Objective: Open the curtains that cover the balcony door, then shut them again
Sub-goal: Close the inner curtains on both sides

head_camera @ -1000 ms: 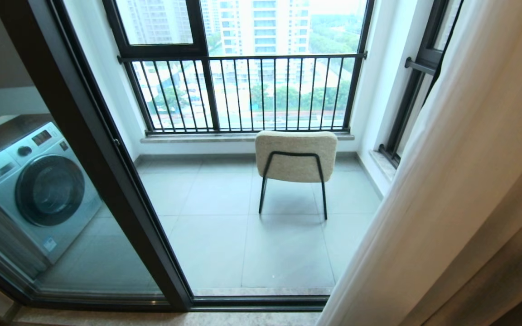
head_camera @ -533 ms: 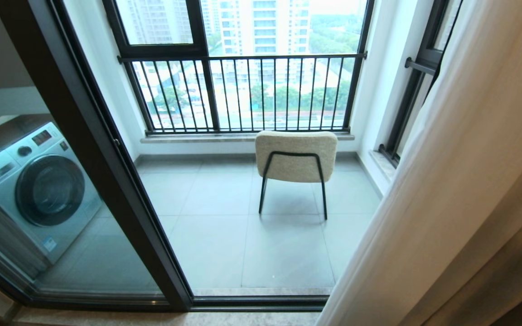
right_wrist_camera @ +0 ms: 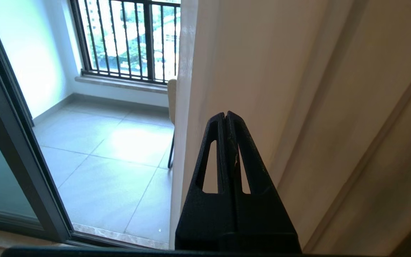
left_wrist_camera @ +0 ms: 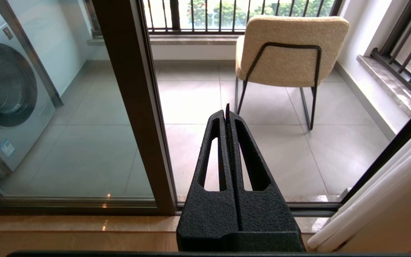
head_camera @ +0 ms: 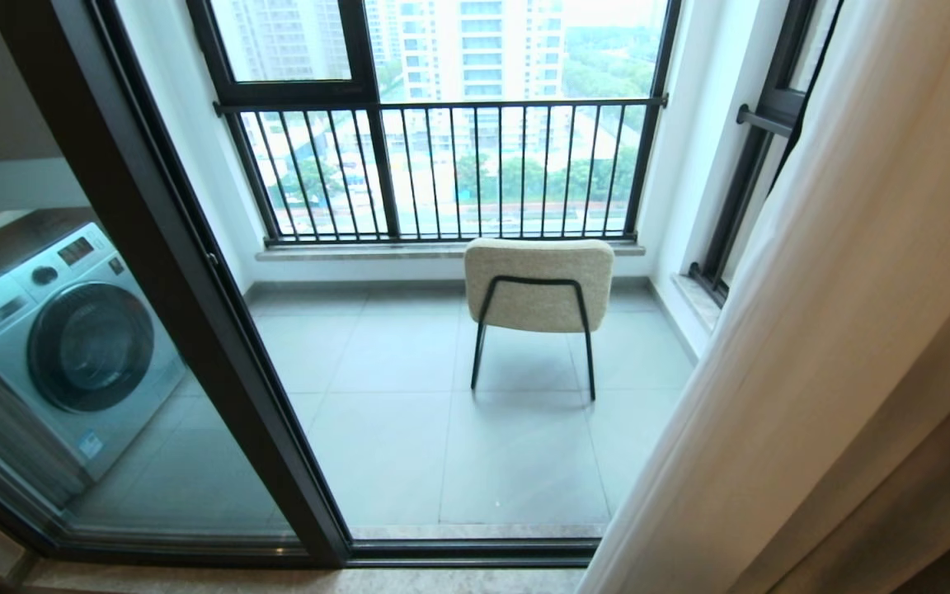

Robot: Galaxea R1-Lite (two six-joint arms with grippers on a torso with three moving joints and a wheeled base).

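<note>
Far left, behind the glass: a washing machine (head_camera: 63,346), parked out of the way. No bearing on my job.

Next, the balcony door (head_camera: 186,272). Its black frame runs diagonally through my head view, glass panel on the washing-machine side, open gap on the other. Through the gap I see the tiled balcony floor (head_camera: 409,445) and a cream chair (head_camera: 538,285) with its back to me, facing the railing window (head_camera: 442,165).

My left gripper (left_wrist_camera: 227,110) is clenched on nothing, both fingers pressed flat together. It points out through the gap toward the chair, with the door frame just beside it on one side. The curtains' bunched lower folds show only at the edge of its wrist view, well apart from it. I judge this arm is idle.

My right gripper (right_wrist_camera: 226,115) is also clenched, empty. It points straight at the curtains (right_wrist_camera: 234,64), whose hemmed leading edge hangs just to the door side of its tip. Whether the tip touches fabric I cannot tell; it looks near, not gripping.

Far right: the curtains (head_camera: 821,297) hang gathered at the doorway's right, the thicker beige drape (head_camera: 945,462) behind them. They leave the opening uncovered, so I judge the remaining step is drawing them closed, leftward across the gap. To grasp the hem I must first open the fingers.
</note>
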